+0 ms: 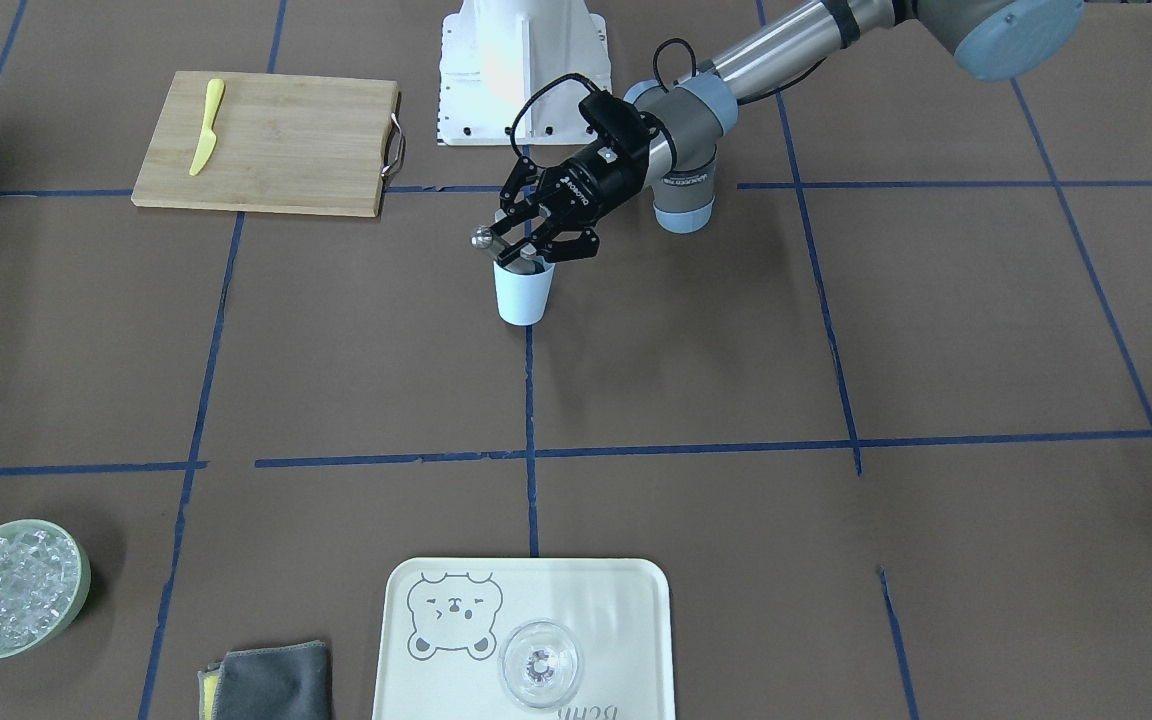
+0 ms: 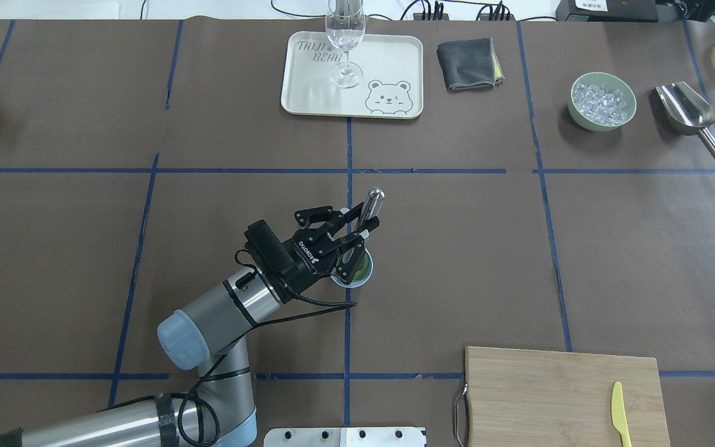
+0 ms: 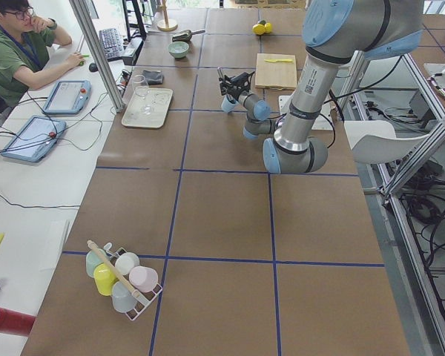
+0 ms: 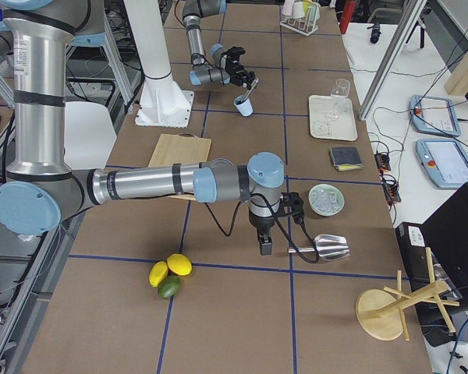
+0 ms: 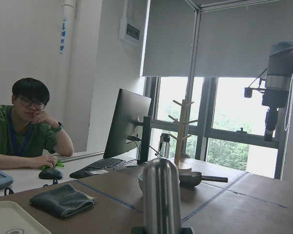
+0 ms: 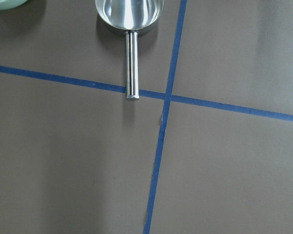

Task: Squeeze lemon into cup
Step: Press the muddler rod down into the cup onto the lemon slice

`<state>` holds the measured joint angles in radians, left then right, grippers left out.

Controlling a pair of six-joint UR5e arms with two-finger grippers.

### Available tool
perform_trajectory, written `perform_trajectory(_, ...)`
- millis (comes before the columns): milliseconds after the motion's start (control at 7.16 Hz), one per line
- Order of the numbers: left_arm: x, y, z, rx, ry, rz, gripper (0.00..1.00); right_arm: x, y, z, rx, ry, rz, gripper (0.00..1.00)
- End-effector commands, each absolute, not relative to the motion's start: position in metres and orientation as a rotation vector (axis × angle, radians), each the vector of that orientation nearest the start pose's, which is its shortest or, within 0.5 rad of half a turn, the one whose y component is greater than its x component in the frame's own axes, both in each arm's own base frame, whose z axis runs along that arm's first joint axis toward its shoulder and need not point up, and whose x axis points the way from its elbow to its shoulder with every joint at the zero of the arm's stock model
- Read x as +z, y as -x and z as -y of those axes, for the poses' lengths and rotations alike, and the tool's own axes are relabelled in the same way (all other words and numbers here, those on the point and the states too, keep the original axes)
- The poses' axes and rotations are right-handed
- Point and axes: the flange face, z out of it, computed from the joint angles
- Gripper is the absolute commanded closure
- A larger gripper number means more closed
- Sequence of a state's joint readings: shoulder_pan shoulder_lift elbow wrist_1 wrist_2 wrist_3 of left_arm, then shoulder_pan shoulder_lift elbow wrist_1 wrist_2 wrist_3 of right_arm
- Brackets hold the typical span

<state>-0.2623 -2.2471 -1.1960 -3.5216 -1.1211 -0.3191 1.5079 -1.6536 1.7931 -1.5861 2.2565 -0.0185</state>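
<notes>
The light-blue cup [image 1: 523,293] stands near the table's middle and also shows in the overhead view [image 2: 354,280]. Something yellow-green [image 2: 364,268] lies inside its mouth; I cannot tell whether it is the lemon half. My left gripper [image 2: 360,233] hovers tilted just over the cup's rim, shut on a slim metal rod tool [image 2: 372,203] whose rounded end [image 1: 482,238] sticks out past the fingers. The rod fills the lower middle of the left wrist view [image 5: 161,195]. My right gripper [image 4: 264,248] points down at the table beside a metal scoop; I cannot tell whether it is open or shut.
A wooden cutting board [image 2: 556,397] with a yellow plastic knife [image 2: 620,415] lies near the robot. Across the table are a bear tray [image 2: 308,93] with a clear glass [image 2: 346,37], a grey cloth [image 2: 466,63], a green bowl of ice [image 2: 602,101] and the scoop [image 2: 688,112].
</notes>
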Motion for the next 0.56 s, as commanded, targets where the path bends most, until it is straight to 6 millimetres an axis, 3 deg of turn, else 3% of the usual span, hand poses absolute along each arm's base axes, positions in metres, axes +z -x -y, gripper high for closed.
perform_trajectory(0, 0.216, -0.555, 0.344, 0.001, -1.701, -1.455, 1.00, 0.595, -0.041, 0.466, -0.121, -0.106, 0.688, 0.00)
perform_trajectory(279, 0.195, -0.525, 0.361, -0.065, -1.750, -1.479, 1.00, 0.596, -0.041, 0.466, -0.121, -0.104, 0.686, 0.00)
perform_trajectory(419, 0.194, -0.513, 0.369, -0.081, -1.755, -1.465, 1.00, 0.596, -0.041, 0.466, -0.121, -0.104, 0.686, 0.00)
